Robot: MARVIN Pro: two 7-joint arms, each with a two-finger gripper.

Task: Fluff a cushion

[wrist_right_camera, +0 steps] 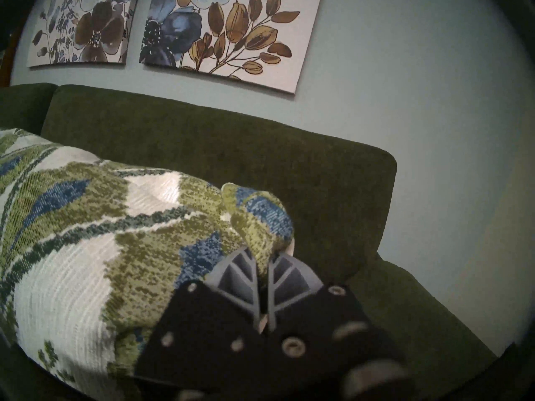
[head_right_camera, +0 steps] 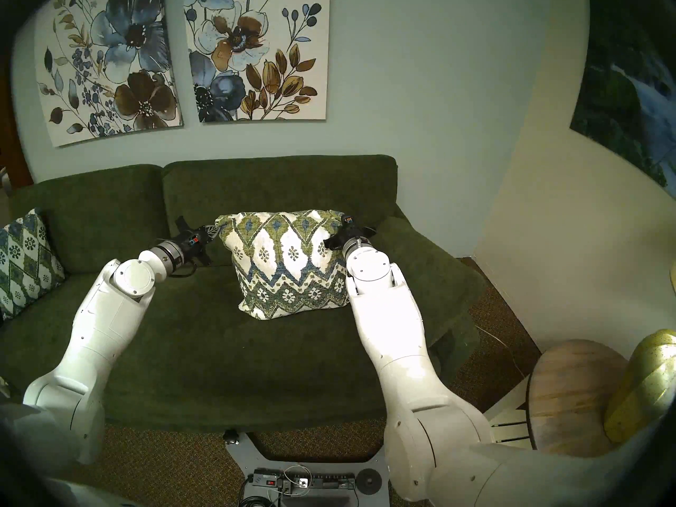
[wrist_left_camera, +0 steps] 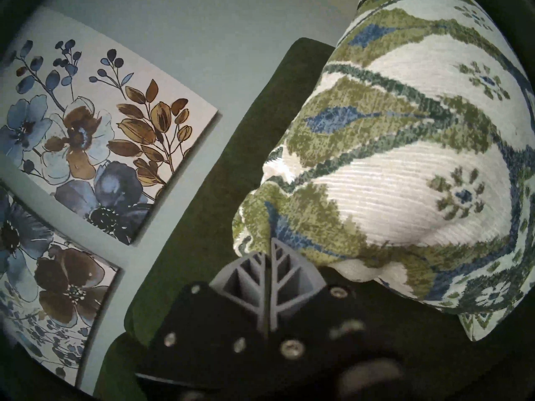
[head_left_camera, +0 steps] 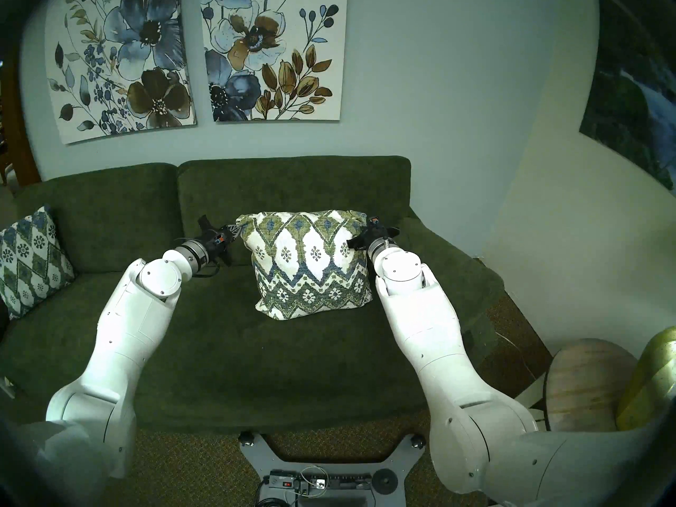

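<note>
Cushion (head_left_camera: 309, 264) stands upright on sofa (head_left_camera: 219, 349) — left end effector (wrist_left_camera: 267, 247) and right end effector (wrist_right_camera: 265, 254) each clenched on an upper corner.

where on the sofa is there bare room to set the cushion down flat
Bare seat in front of the cushion, between both arms, and between it and the lattice cushion. Crowded at its top corners, pinched by left gripper and right gripper.

A dark green sofa (head_left_camera: 226, 349) stood against a pale blue-grey wall (head_left_camera: 420, 93) hung with two floral canvases (head_left_camera: 270, 52). Patterned brown carpet (head_left_camera: 519, 352) covered the floor, and a round wooden side table (head_left_camera: 585, 382) stood beside the sofa's end.
</note>
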